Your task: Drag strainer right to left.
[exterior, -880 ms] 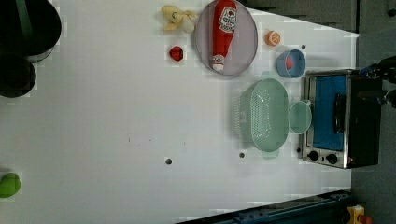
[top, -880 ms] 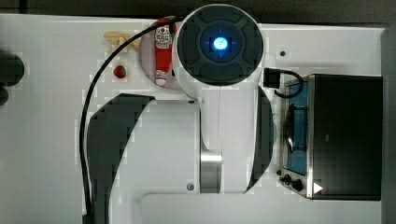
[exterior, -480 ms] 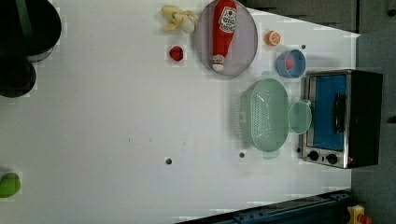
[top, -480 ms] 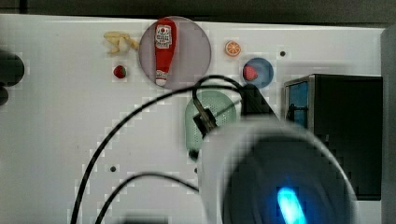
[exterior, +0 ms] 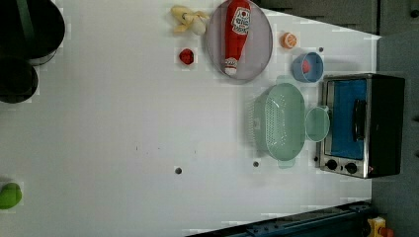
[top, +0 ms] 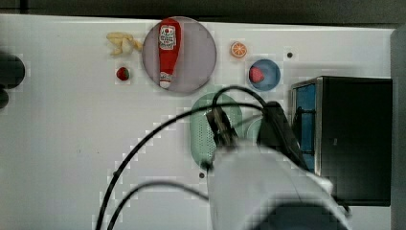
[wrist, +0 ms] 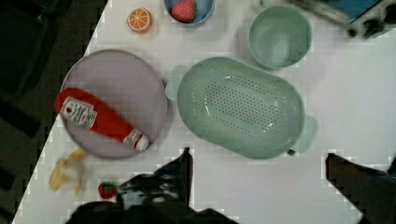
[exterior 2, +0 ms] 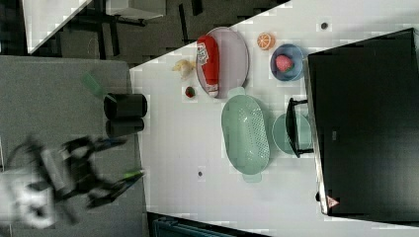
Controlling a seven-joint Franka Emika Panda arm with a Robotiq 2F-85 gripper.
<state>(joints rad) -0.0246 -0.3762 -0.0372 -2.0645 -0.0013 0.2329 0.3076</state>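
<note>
The strainer is a pale green oblong colander with a dotted bottom and small end tabs. It rests on the white table next to the toaster oven, also seen as the strainer and the strainer. In the top view my arm covers part of the strainer. My gripper is open, its dark fingers spread wide above the table beside the strainer's long side. Nothing is between them.
A round pale green cup sits between the strainer and the toaster oven. A grey-pink plate carrying a ketchup bottle lies close by. A blue bowl, orange slice, strawberry and banana are nearby. Black cups stand far off.
In the top view my arm has swung from over the plate area down to the strainer and the bottom edge. The strainer has stayed in place.
</note>
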